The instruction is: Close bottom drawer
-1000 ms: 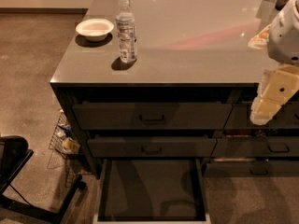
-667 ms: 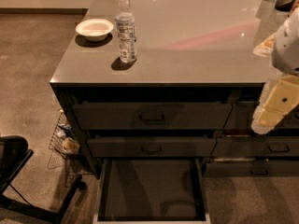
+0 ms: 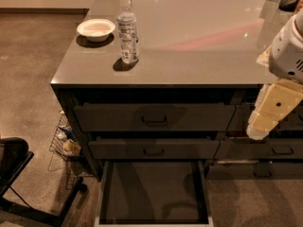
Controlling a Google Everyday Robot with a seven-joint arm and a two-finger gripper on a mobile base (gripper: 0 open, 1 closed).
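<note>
Camera view: a look down over the front of a dark desk (image 3: 199,56) with a glossy grey top, mottled brown floor around it.
Lowest tier: the bottom drawer (image 3: 154,193) stands pulled well out at the foot of the wide stack. Its flat dark floor shows, pale rails run along both sides, and its front edge meets the lower border of the shot.
Upper tiers: the top drawer (image 3: 154,118) and the middle drawer (image 3: 154,149) sit shut above it, each with a black rectangular pull at its centre.
Robot: the pincer (image 3: 260,126) hangs at the right edge with cream-coloured fingers under a white housing. It is level with the upper drawer fronts, in front of the narrower right-hand stack (image 3: 279,150). It is up and to the right of the open drawer and well apart from it. It is wide open.
Desk top: a clear water bottle (image 3: 128,32) with a white cap stands upright near the left front corner. A white bowl (image 3: 96,29) sits behind and to its left, not touching it.
Floor, left: a wire basket (image 3: 64,143) rests against the desk's side, and a black chair (image 3: 14,160) shows partly at the lower left.
</note>
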